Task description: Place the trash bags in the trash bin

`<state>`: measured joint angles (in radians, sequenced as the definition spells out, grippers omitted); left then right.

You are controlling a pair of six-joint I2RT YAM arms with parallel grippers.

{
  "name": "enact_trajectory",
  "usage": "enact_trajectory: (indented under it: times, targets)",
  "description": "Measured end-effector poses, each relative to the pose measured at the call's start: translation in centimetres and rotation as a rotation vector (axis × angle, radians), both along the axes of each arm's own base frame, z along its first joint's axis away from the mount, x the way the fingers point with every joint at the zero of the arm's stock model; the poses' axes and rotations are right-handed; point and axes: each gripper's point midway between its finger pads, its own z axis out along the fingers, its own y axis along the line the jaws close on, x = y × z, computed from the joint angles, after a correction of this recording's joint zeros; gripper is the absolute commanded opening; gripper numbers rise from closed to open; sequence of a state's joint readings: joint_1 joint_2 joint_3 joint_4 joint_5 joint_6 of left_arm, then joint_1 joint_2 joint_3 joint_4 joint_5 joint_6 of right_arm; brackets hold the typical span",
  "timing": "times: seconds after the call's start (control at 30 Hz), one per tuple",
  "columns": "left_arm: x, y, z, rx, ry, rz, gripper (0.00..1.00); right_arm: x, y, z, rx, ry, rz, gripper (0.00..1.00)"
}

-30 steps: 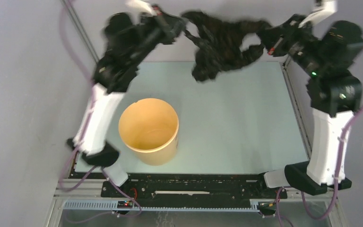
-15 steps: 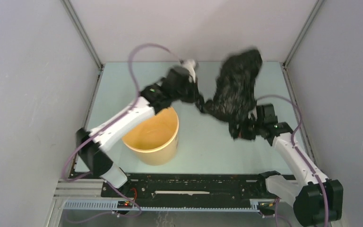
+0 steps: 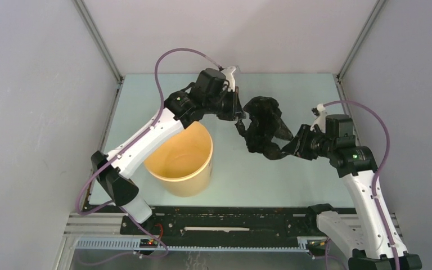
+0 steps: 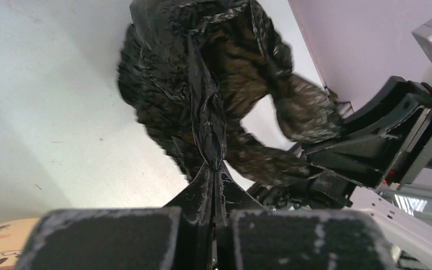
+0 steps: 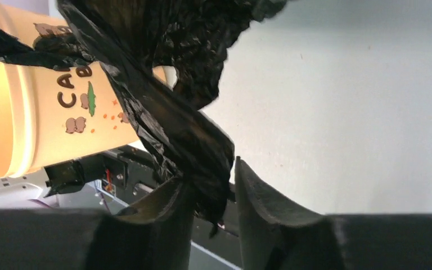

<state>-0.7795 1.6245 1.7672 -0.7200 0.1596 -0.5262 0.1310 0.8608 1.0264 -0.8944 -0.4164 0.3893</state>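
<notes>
At the centre of the table, just beyond and to the right of the bin, my left gripper [image 4: 214, 212] is squeezed fully closed on a twisted neck of the trash bag [image 4: 202, 84]. In the left wrist view its two grey-flecked pads [image 4: 101, 236] meet with only that thin black strip between them. My right gripper [image 5: 212, 188] is a short way off to the right, pointing back toward the left one. Its jaws are partly spread, and a fold of the bag lies loosely in the gap. The fold rests against one finger [image 5: 169, 202], and a sliver of light shows beside the other, so nothing is clamped there. Between the two grippers the bag is a crinkled, glossy black bunch, sagging in the middle and wider than either gripper. It hangs in the air over the tabletop, clear of the surface. All of it is outside the trash bin [image 3: 188, 183], to the right of the rim. The bin is a tan paper tub with brown letters and small animal figures printed on its side. It stands upright with its mouth open, on the near-left part of the pale green table [image 3: 309, 95], under my left arm's forearm. Grey walls enclose the table on three sides.
</notes>
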Motion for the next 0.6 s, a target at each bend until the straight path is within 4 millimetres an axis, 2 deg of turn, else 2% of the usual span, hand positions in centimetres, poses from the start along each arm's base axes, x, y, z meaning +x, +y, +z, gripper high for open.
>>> enact_trajectory:
  times: [0.07,0.1,0.27,0.5,0.6]
  targets:
    - [-0.5,-0.2,-0.1,-0.009,0.014,-0.024,0.0,-1.0,0.1,-0.6,-0.005,0.036,0.01,0.75]
    - [-0.7,-0.3,-0.1,-0.014,0.021,-0.034,0.0,-1.4,0.1,-0.7,-0.009,0.044,0.019,0.8]
    - [-2.0,-0.8,0.5,-0.062,0.061,-0.08,0.0,-2.0,0.4,-1.2,-0.01,0.072,0.051,0.93]
    - [-2.8,-1.6,2.1,-0.137,0.082,-0.108,0.0,-1.0,2.7,-1.1,-0.022,0.039,0.099,0.92]
    - [-3.1,-1.7,2.5,-0.153,0.087,-0.116,0.0,0.4,2.0,-1.7,-0.08,0.027,0.017,0.81]
